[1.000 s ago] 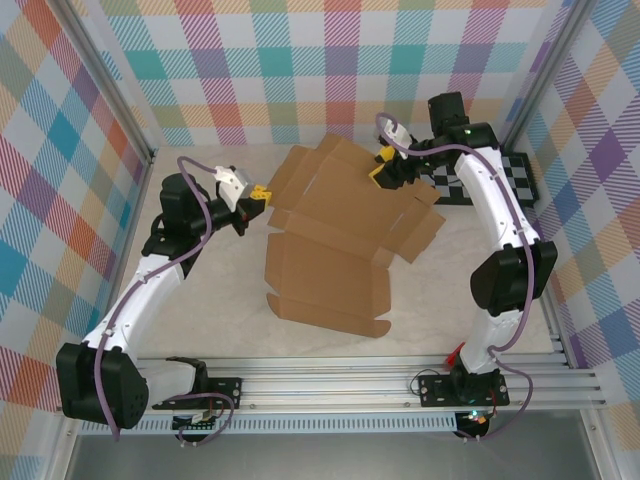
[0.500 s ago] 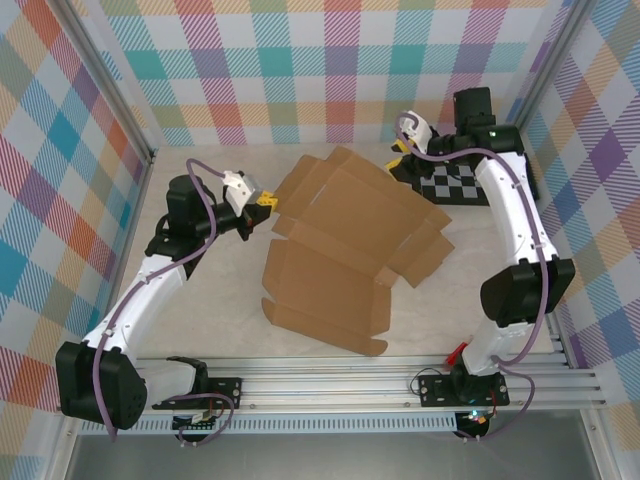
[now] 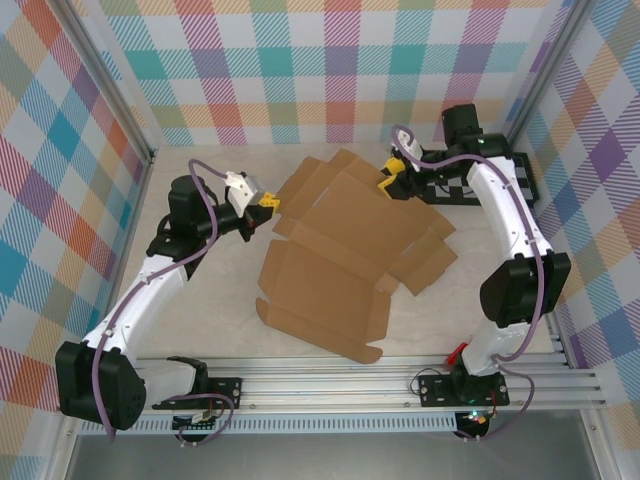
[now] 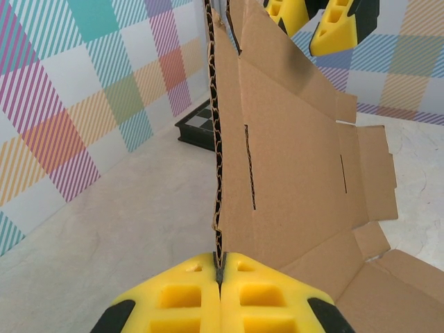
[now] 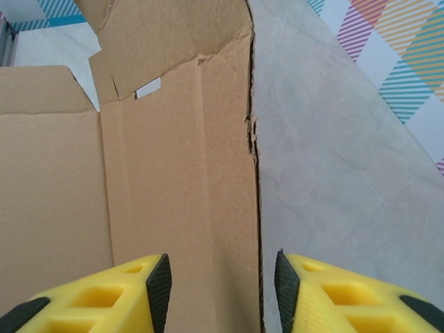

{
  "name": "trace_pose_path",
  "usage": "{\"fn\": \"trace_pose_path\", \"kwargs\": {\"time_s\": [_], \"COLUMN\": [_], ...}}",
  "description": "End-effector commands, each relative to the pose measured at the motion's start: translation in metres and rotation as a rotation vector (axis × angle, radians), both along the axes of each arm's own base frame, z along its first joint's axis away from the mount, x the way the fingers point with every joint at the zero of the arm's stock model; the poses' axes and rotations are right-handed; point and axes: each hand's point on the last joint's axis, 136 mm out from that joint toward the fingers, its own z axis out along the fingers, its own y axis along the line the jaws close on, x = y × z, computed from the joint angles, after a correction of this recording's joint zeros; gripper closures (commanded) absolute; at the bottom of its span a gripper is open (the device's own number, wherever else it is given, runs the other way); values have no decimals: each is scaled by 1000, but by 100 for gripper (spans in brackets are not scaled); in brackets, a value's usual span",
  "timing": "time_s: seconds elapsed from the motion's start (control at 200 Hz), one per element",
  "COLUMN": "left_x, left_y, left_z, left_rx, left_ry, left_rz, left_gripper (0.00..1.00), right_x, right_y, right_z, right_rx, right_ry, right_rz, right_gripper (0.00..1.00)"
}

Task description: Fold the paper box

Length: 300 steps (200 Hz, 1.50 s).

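obj: flat brown die-cut cardboard paper box (image 3: 345, 240), mid-frame top view, unfolded | feel (est.): light, stiff, creases bend, edges tear | L gripper (image 4: 220, 267): pinching box edge | R gripper (image 5: 220, 277): fingers apart over upper-right flap, nothing held | grab: flap edges nr creases

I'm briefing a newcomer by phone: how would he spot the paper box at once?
Start at the pale table. Across its middle spreads the box, a brown cardboard sheet with flaps and slits, one edge pinched in the left pincer. Its neighbour, the checkerboard panel, is black and white.
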Motion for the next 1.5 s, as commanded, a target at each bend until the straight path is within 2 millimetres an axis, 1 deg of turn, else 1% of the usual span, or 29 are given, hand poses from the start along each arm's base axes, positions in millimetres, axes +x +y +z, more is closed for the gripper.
{"fn": "trace_pose_path", "kwargs": {"time_s": [0.0, 0.085, 0.19, 0.275, 0.31, 0.325, 0.345, 0.42, 0.45, 0.47, 0.51, 0.535, 0.555, 0.575, 0.615, 0.705, 0.755, 0.825, 0.9, 0.97, 1.005, 1.095, 1.17, 1.235, 1.265, 1.3, 1.395, 1.45, 1.495], "left_x": [-8, -8, -6, -5, -3, -2, 0, 11, 17, 20, 24, 26, 28, 30, 34, 43, 44, 35, 24, 19, 16, 12, 17, 24, 27, 29, 36, 37, 41], "left_y": [-5, -4, -4, -6, -7, -7, -7, -3, 1, 3, 5, 6, 7, 8, 11, 24, 34, 38, 35, 33, 32, 34, 47, 56, 54, 48, 25, 13, 11], "left_z": [20, 20, 20, 19, 17, 17, 15, 11, 10, 8, 5, 4, 2, 2, 0, 0, 5, 17, 20, 14, 15, 26, 37, 38, 38, 38, 40, 42, 40], "left_rx": [-4, -3, -3, -9, -10, -10, -9, -12, -18, -18, -17, -20, -22, -25, -27, -52, -80, -135, -176, -188, -198, -245, -287, -312, -321, -327, -338, -314, -288], "left_ry": [-79, -80, -81, -71, -65, -60, -53, -34, -24, -15, -2, 3, 9, 11, 13, 2, -21, -51, -41, -15, -12, -11, 13, 76, 112, 156, 255, 252, 225], "left_rz": [-33, -28, -21, -17, -10, -5, 5, 67, 105, 124, 146, 158, 170, 179, 207, 315, 376, 394, 366, 355, 355, 370, 458, 537, 539, 517, 421, 378, 386], "left_gripper": [100, 100, 100, 100, 100, 100, 100, 100, 95, 87, 69, 53, 45, 40, 37, 36, 36, 36, 36, 36, 36, 36, 36, 38, 39, 39, 44, 46, 46], "right_x": [-10, -11, -14, -15, -15, -15, -15, -15, -16, -16, -17, -17, -16, -16, -14, -8, -6, -8, -6, -3, 0, 12, 22, 25, 25, 23, 19, 25, 34], "right_y": [10, 10, 12, 11, 10, 10, 9, 6, 4, 5, 3, 3, 2, 2, 1, -1, 0, 5, 10, 14, 16, 22, 26, 31, 34, 40, 51, 52, 52], "right_z": [-11, -15, -13, -12, -12, -11, -10, -4, 1, 4, 9, 12, 14, 16, 19, 24, 30, 39, 46, 45, 43, 37, 30, 27, 26, 22, 6, -7, -12], "right_rx": [33, 33, 37, 13, 1, -4, -11, -37, -44, -48, -65, -81, -99, -121, -172, -294, -324, -325, -329, -371, -404, -498, -563, -596, -602, -600, -586, -613, -635], "right_ry": [49, 63, 65, 45, 36, 32, 26, -1, -14, -26, -49, -65, -83, -102, -141, -225, -256, -267, -273, -296, -316, -387, -432, -461, -471, -474, -451, -436, -454], "right_rz": [70, 74, 84, 87, 83, 82, 80, 65, 55, 53, 40, 31, 22, 14, -4, -50, -71, -90, -121, -142, -156, -198, -230, -244, -244, -225, -175, -184, -222], "right_gripper": [57, 63, 72, 84, 91, 96, 100, 100, 100, 100, 100, 100, 100, 100, 100, 100, 100, 100, 100, 100, 100, 100, 100, 100, 100, 100, 100, 100, 100]}}
